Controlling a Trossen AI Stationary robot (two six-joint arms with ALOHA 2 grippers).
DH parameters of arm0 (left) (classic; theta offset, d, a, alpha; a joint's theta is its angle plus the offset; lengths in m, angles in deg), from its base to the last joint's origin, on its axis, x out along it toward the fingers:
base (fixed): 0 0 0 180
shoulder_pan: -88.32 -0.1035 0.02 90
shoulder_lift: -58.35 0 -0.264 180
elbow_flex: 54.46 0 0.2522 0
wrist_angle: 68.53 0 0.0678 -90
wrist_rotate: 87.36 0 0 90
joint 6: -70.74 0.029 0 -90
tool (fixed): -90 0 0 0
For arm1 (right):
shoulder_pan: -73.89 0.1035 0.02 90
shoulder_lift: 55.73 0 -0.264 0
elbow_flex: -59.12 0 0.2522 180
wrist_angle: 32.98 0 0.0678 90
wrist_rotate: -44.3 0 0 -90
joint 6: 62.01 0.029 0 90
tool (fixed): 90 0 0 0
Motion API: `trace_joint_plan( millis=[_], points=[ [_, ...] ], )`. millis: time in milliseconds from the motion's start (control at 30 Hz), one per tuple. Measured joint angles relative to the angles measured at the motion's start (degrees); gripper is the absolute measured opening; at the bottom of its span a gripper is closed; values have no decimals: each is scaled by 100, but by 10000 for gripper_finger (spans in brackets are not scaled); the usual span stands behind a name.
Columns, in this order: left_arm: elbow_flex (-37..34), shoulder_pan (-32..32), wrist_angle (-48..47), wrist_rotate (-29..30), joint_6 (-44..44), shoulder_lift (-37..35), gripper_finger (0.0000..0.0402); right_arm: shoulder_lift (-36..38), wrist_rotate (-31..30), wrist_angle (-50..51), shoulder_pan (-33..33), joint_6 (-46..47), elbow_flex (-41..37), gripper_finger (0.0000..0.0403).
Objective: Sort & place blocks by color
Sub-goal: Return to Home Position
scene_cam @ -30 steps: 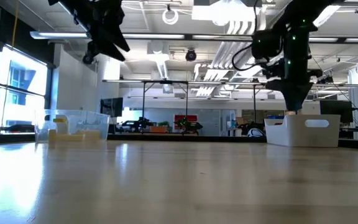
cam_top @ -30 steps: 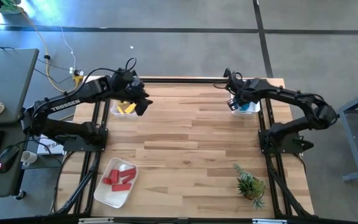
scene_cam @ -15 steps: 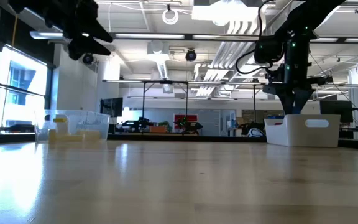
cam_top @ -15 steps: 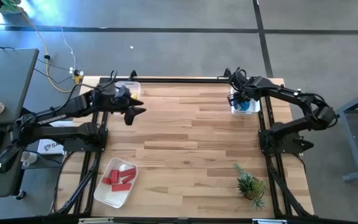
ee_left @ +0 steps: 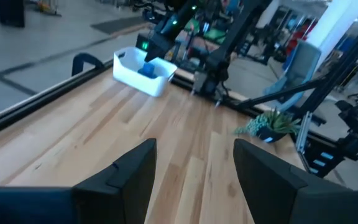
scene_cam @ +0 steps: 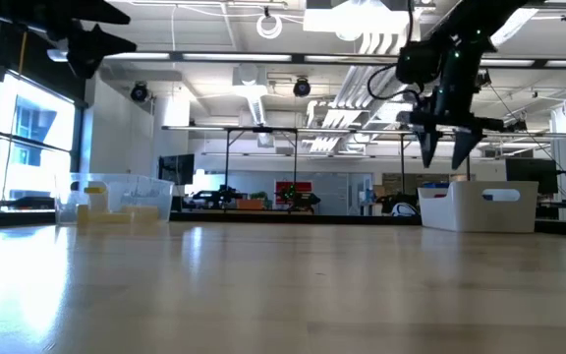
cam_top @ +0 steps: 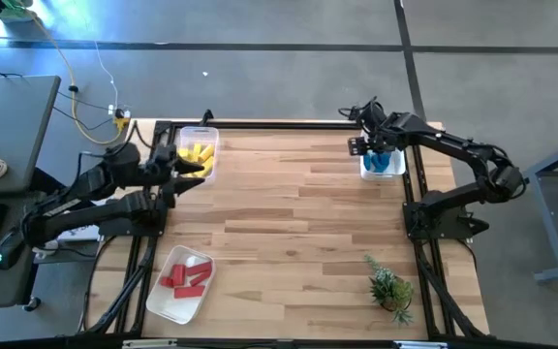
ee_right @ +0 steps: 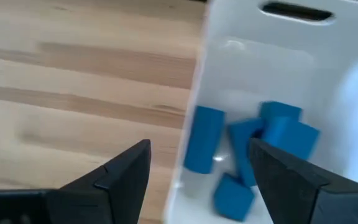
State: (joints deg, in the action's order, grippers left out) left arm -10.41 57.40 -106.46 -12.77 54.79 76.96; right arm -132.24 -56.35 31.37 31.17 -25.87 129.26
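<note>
High view: left hand (cam_top: 191, 167) has pulled back, uncovering the yellow blocks (cam_top: 197, 152).

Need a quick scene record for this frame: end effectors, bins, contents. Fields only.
left end effector: open, empty, raised beside transparent bin
right end effector: open, empty, above far white bin
transparent bin: far left corner, holds yellow blocks
far white bin: far right corner, holds blue blocks
near white bin: near left corner, holds red blocks
plant: near right corner
</note>
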Motion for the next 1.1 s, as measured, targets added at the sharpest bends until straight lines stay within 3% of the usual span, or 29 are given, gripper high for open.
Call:
trace_joint_plan(
  millis=[133,500,667,867,1100],
  points=[
    [-287,0,2,-1,-55,-584,202,0,278,-1,143,-2,374,258],
    [-1166,0,117,-533,-510,-1839,202,0,91,-79,1317,271,1244,259],
    [-1421,-2,427,-701,-587,-1793,202,0,-282,-175,1956,489,1332,259],
    [-1808,-2,861,-712,-643,-1838,202,0,-178,-351,2672,722,1318,259],
    [-2212,0,1228,-1005,-684,-1836,202,0,-687,-458,3479,1134,1316,259]
  ],
)
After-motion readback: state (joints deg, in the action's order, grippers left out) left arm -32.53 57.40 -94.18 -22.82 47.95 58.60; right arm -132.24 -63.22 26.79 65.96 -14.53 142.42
